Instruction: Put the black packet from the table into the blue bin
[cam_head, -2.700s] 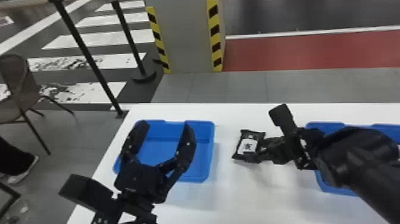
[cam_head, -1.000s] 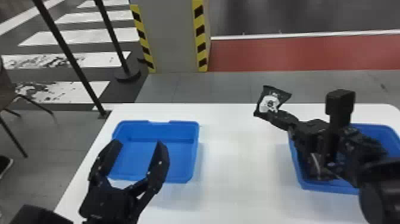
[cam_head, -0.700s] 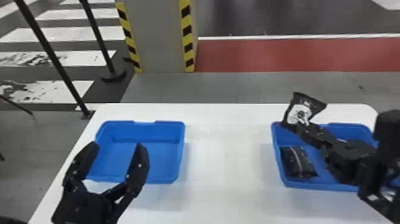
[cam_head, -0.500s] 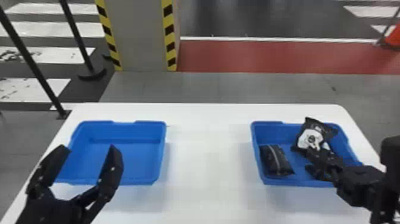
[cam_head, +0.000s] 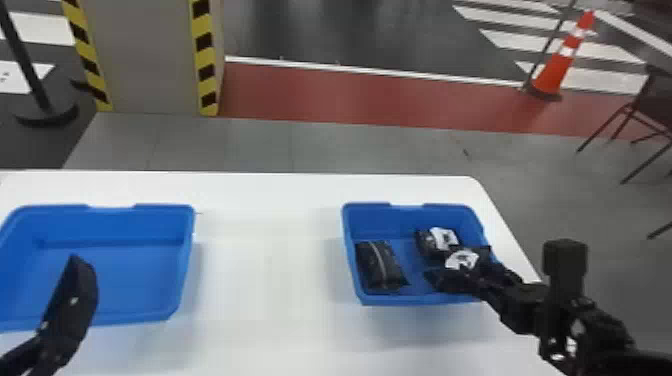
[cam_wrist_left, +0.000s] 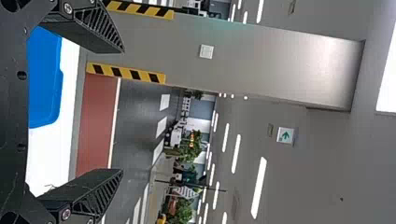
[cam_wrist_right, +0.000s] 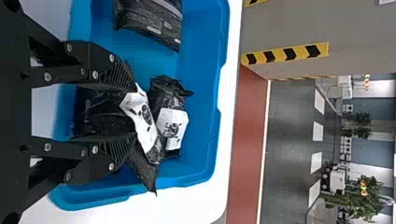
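Fingers of the right gripper (cam_head: 481, 274) pinch the black packet (cam_head: 461, 262), one on each side of it, within the right-hand blue bin (cam_head: 420, 301), toward its near right corner. The packet carries a white label with a dark figure, and one crumpled end of it sticks out past the fingers. Whether it rests on the bin's floor I cannot tell. Just beyond it lies a second black packet with a white label (cam_head: 444, 238), which it partly overlaps in the right wrist view. A black packet with a pale stripe (cam_head: 382, 265) lies along the left side of the same bin, apart from those two.

The left gripper (cam_head: 70, 307) is at the left edge of the head view, one finger in front of the left-hand blue bin (cam_head: 188, 250); in the left wrist view its two fingers stand wide apart with nothing between them.

Both bins sit on a white bench (cam_head: 265, 305). Behind it are a grey pillar (cam_head: 145, 55) with yellow-and-black striped edges, a red floor strip (cam_head: 350, 95), an orange cone (cam_head: 556, 70) and a dark chair (cam_head: 655, 107) at far right.
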